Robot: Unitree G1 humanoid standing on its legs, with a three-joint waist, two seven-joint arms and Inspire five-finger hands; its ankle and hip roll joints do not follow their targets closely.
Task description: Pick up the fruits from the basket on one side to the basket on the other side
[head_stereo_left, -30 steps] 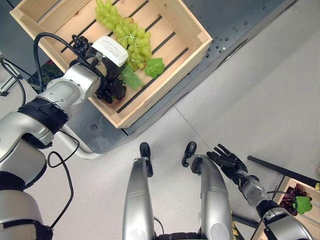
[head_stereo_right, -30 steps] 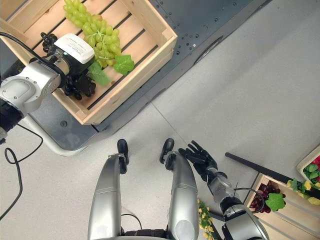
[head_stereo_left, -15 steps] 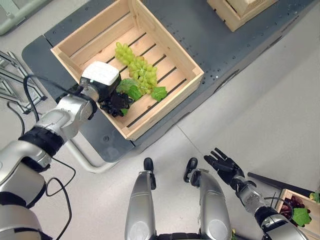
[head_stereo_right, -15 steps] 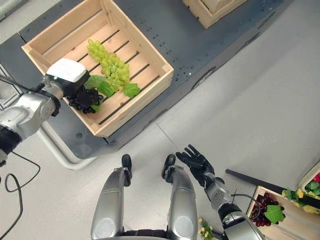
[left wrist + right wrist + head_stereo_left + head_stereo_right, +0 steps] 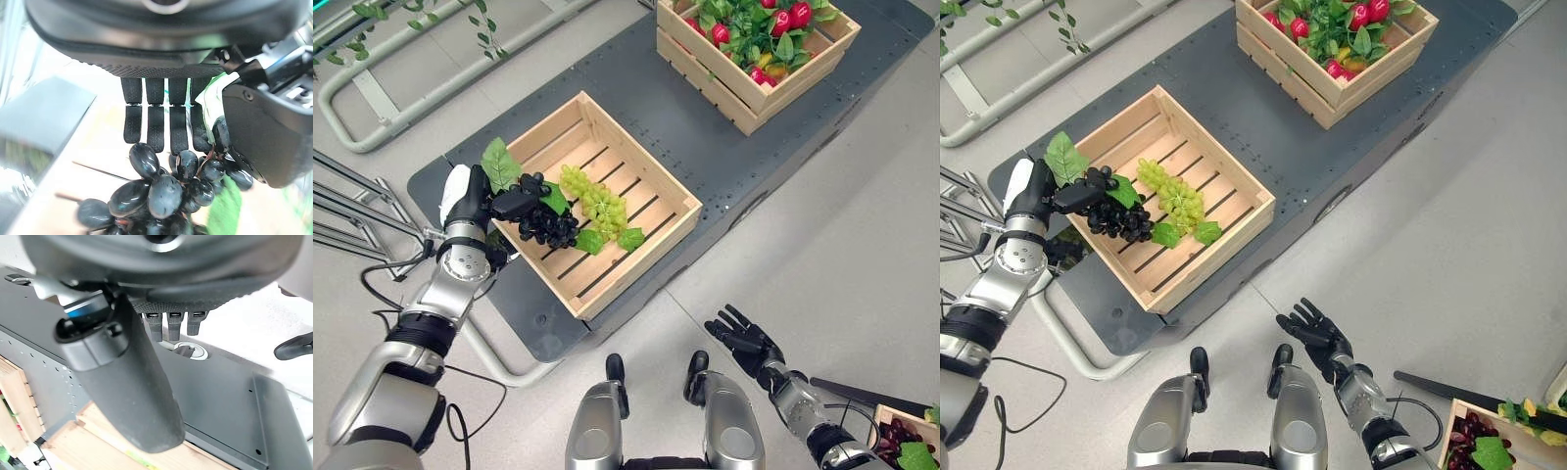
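One bunch of dark grapes hangs from my left hand, which I have clamped on the stem end: in the left wrist view the thumb presses the top berries against the row of fingers and the rest of the bunch dangles below them, a green leaf sticking up behind the hand. From the head cameras the hand sits over the left rim of the slatted wooden crate on the dark platform, the bunch hanging over the crate's left corner, clear of the slats as far as I can judge. A bunch of green grapes lies on the slats in the middle of that crate, just beside the dark bunch. My right hand is low at my right side over the floor, fingers spread and holding nothing. Farther back on the platform stands a second crate full of red fruit and leaves, and by my right side I see a corner of another box with dark grapes in it. I judge the transfer mid-way: this bunch is still to be set down, and more fruit waits.
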